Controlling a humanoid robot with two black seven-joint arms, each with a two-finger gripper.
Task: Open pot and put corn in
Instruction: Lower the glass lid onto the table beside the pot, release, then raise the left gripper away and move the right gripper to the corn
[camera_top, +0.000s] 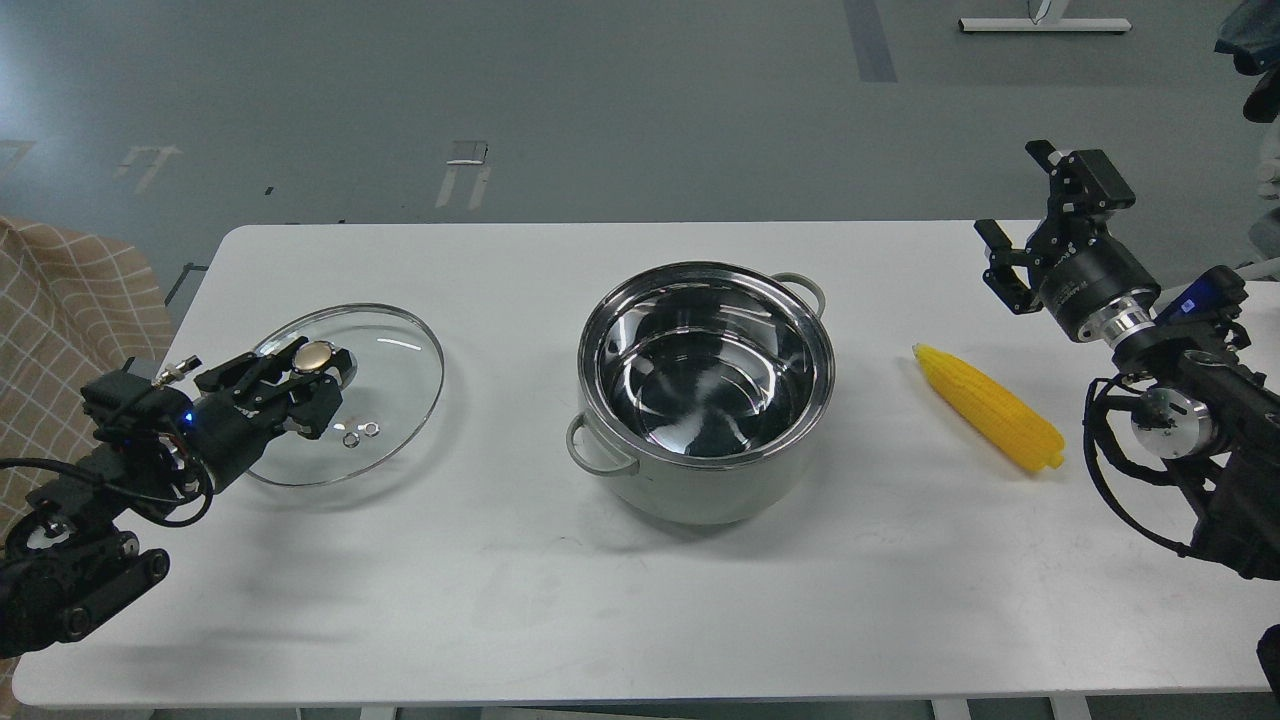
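Observation:
The pale grey-green pot (705, 390) stands uncovered in the middle of the white table (640, 600), its shiny steel inside bare. The yellow corn (988, 407) lies on the table to its right, pointed end toward the pot. The glass lid (385, 385) with a gold knob (317, 354) hangs low over the table's left. My left gripper (318, 368) is shut on the knob. My right gripper (1022, 215) is open and empty, held above the table's far right corner, behind the corn.
A checked cloth (60, 330) hangs beyond the table's left edge. Grey floor lies beyond the far edge. My right arm (1190, 420) fills the right side next to the corn.

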